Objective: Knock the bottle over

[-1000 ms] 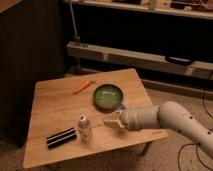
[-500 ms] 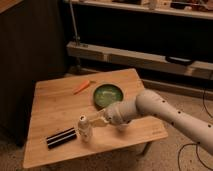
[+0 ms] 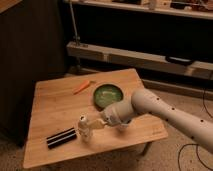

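Note:
The bottle is small, whitish and translucent with a white cap. It stands near the front of the wooden table, upright. My gripper reaches in from the right on the white arm, and its fingertips touch the bottle's upper right side.
A black rectangular object lies just left of the bottle. A green plate sits mid-table behind the arm. An orange carrot lies farther back. Metal shelving stands behind the table, a dark cabinet to the left.
The arm has swung left across the table and the gripper has gone from well right of the bottle to touching it. The bottle still stands upright.

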